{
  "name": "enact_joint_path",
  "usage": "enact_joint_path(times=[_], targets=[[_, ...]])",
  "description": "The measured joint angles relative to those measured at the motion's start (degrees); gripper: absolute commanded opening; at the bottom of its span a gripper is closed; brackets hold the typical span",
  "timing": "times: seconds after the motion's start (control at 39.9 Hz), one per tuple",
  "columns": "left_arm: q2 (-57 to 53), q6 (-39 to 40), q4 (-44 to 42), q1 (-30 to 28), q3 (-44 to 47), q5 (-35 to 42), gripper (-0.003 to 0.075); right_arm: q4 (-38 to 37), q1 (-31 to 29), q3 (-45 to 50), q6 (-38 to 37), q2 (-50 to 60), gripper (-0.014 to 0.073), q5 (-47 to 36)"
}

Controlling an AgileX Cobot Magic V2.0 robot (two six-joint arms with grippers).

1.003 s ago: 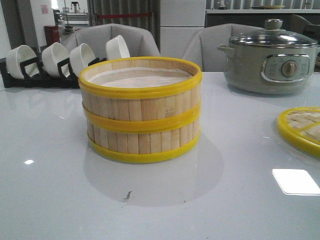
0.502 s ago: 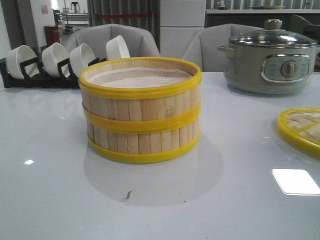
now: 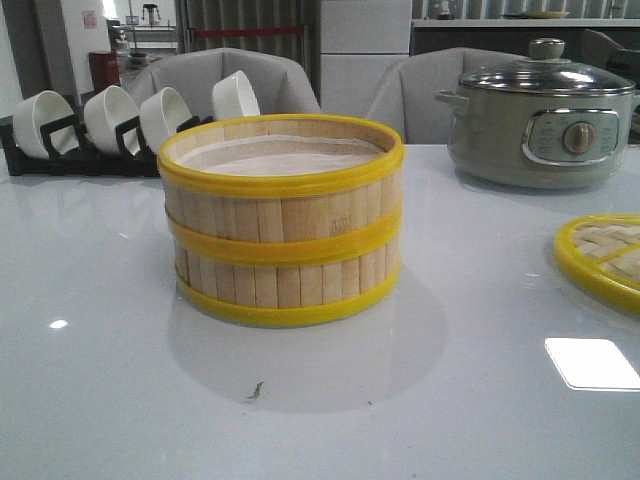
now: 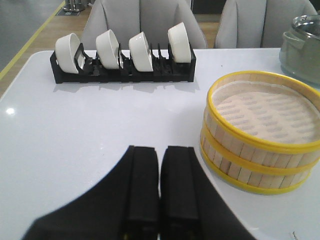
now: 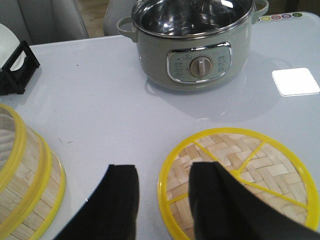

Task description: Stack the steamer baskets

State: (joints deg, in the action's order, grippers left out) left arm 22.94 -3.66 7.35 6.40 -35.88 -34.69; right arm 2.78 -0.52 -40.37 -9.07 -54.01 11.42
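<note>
Two steamer baskets stand stacked in the middle of the table, the upper basket (image 3: 280,180) resting squarely on the lower basket (image 3: 285,285); a pale liner shows inside the top one. The left wrist view shows the stack (image 4: 260,145) beside my left gripper (image 4: 160,150), which is shut with nothing between its fingers and apart from the baskets. My right gripper (image 5: 162,172) is open and empty, hanging over the rim of the flat woven lid (image 5: 260,170); the stack's edge (image 5: 25,190) shows off to its side. Neither gripper appears in the front view.
A grey electric pot (image 3: 540,120) with a glass lid stands at the back right. A black rack (image 3: 90,150) holding several white bowls runs along the back left. The woven lid (image 3: 605,255) lies at the right edge of the table.
</note>
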Motion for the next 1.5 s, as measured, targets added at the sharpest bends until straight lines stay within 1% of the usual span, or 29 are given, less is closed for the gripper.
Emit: enact_joint_path(times=[0.15,0.2,0.25,0.3,0.35,0.38,0.45,0.65,0.78,0.85,1.0,1.05,1.33,1.5], targets=[[-0.1,0.1,0.0,0.0,1.5,1.9,0.0091,0.0,0.0,0.0,0.0,0.0,0.0361,0.0],[-0.1,0.2,0.0,0.0,1.5,2.3,0.0091,0.0,0.0,0.0,0.0,0.0,0.0331,0.0],[-0.1,0.2,0.0,0.0,1.5,2.7,0.0091,0.0,0.0,0.0,0.0,0.0,0.0267,0.0],[-0.1,0.2,0.0,0.0,1.5,3.0,0.0091,0.0,0.0,0.0,0.0,0.0,0.0178,0.1],[-0.1,0.2,0.0,0.0,1.5,3.0,0.0091,0.0,0.0,0.0,0.0,0.0,0.0082,0.3],[-0.1,0.2,-0.1,0.0,1.5,3.0,0.0091,0.0,0.0,0.0,0.0,0.0,0.0017,0.7],[-0.1,0.2,-0.1,0.0,1.5,3.0,0.0091,0.0,0.0,0.0,0.0,0.0,0.0040,2.0],[-0.1,0.3,-0.1,0.0,1.5,3.0,0.0091,0.0,0.0,0.0,0.0,0.0,0.0041,3.8],[-0.1,0.4,-0.1,0.0,1.5,3.0,0.0091,0.0,0.0,0.0,0.0,0.0,0.0066,7.2],[-0.1,0.4,-0.1,0.0,1.5,3.0,0.0091,0.0,0.0,0.0,0.0,0.0,0.0117,9.5],[-0.1,0.4,-0.1,0.0,1.5,3.0,0.0091,0.0,0.0,0.0,0.0,0.0,0.0269,11.6],[-0.1,0.4,-0.1,0.0,1.5,3.0,0.0091,0.0,0.0,0.0,0.0,0.0,0.0297,12.0],[-0.1,0.4,-0.1,0.0,1.5,3.0,0.0091,-0.1,0.0,0.0,0.1,-0.3,0.0293,14.1],[-0.1,0.4,-0.1,0.0,1.5,3.0,0.0091,-1.7,0.0,0.0,0.2,-3.5,0.0291,16.6]])
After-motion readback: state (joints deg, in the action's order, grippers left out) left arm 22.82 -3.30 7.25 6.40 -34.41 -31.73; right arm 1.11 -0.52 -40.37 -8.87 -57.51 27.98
